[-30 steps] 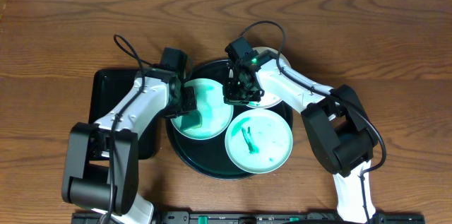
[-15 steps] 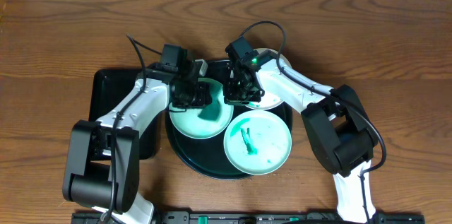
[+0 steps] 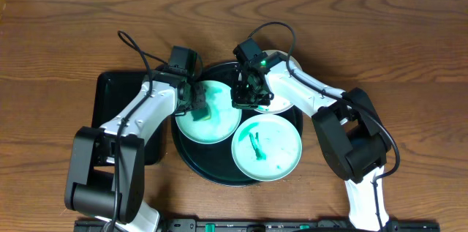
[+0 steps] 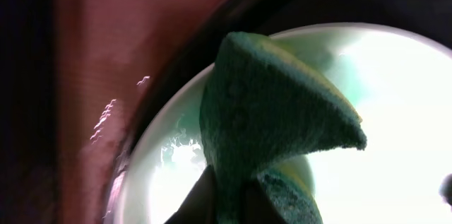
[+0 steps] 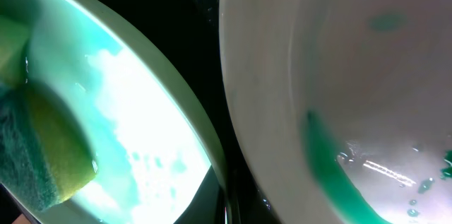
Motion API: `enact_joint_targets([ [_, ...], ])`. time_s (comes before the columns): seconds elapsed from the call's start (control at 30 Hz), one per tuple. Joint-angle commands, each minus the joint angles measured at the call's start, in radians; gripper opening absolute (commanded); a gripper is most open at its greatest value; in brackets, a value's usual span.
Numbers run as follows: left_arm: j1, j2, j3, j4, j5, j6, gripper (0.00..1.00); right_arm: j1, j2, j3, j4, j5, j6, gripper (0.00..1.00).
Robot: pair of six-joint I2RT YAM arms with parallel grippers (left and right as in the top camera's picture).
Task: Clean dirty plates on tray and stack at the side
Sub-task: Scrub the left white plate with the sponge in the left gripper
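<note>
Left hand [image 3: 196,100] presses a sponge [image 4: 275,111] onto the plate [image 3: 216,126] beneath.

A brown wooden table [image 3: 58,34] carries the round dark tray [image 3: 201,160] (glossy, with a raised rim) and, just beside it, a rectangular black tray [image 3: 110,89].

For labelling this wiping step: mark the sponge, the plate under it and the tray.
sponge [image 4: 268,111], left wrist view, green scouring face.
plate [image 3: 219,126], overhead view, smeared inner surface.
tray [image 3: 201,160], overhead view, bare floor near its front-left rim.
</note>
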Motion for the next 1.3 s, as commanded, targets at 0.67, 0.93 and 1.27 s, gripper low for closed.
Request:
enact_joint_targets([
  [0.67,-0.095,0.027,-0.019,0.008,0.312,0.189,0.07,-0.008,0.042,-0.002,0.002,0.014,0.017,0.01],
  [0.93,-0.076,0.04,-0.019,0.074,0.174,0.18,0.07,-0.008,0.042,-0.001,-0.001,0.014,0.017,0.01],
  [1.27,-0.072,0.04,0.001,0.005,-0.361,-0.103,0.07,-0.008,0.042,-0.001,-0.002,0.014,0.017,0.01],
])
